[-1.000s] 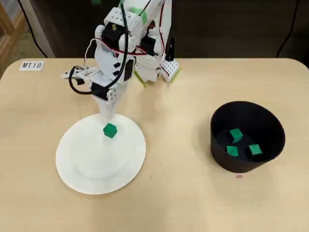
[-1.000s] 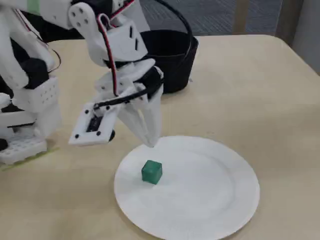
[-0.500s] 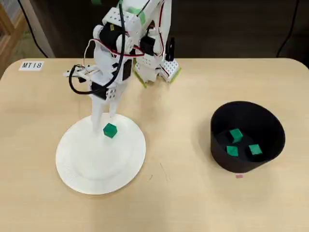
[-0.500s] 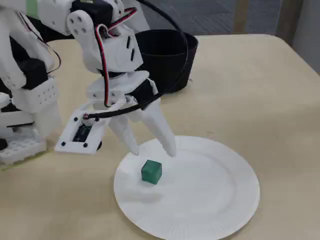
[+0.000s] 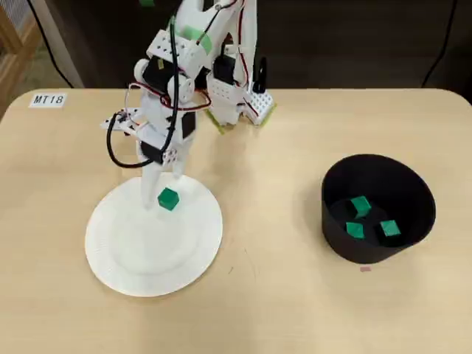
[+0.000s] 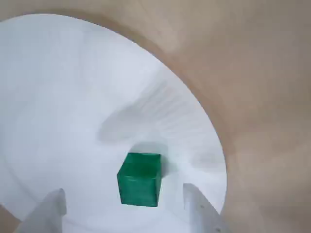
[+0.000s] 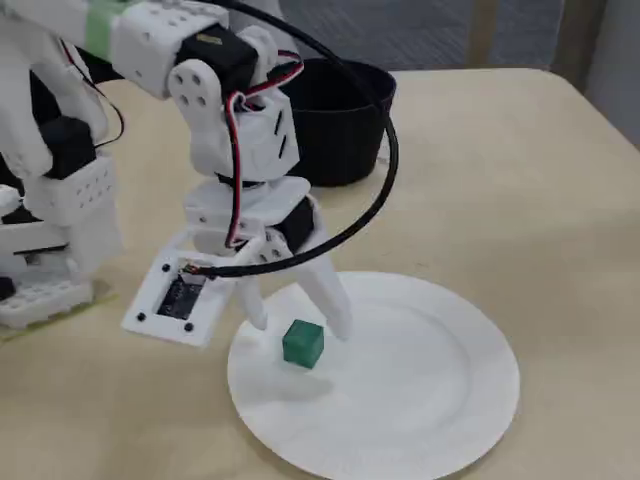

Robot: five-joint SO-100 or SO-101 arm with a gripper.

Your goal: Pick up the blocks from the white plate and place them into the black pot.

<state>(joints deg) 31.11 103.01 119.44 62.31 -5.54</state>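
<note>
One green block (image 5: 168,199) lies on the white plate (image 5: 140,254) near its far rim. It also shows in the wrist view (image 6: 140,186) and the fixed view (image 7: 303,343). My gripper (image 5: 161,193) is open and lowered over the plate (image 7: 420,400), one finger on each side of the block. In the wrist view the gripper (image 6: 124,194) has its fingers (image 6: 199,206) apart, not touching the block. The black pot (image 5: 335,221) stands to the right in the overhead view and holds three green blocks (image 5: 361,205). In the fixed view the pot (image 7: 340,130) is behind the arm.
The arm's base (image 5: 240,99) is fixed at the table's far edge. A white label reading MT18 (image 5: 49,99) lies at the far left corner. Bare tan table (image 5: 273,221) separates plate and pot. Black cables (image 7: 385,170) loop beside the wrist.
</note>
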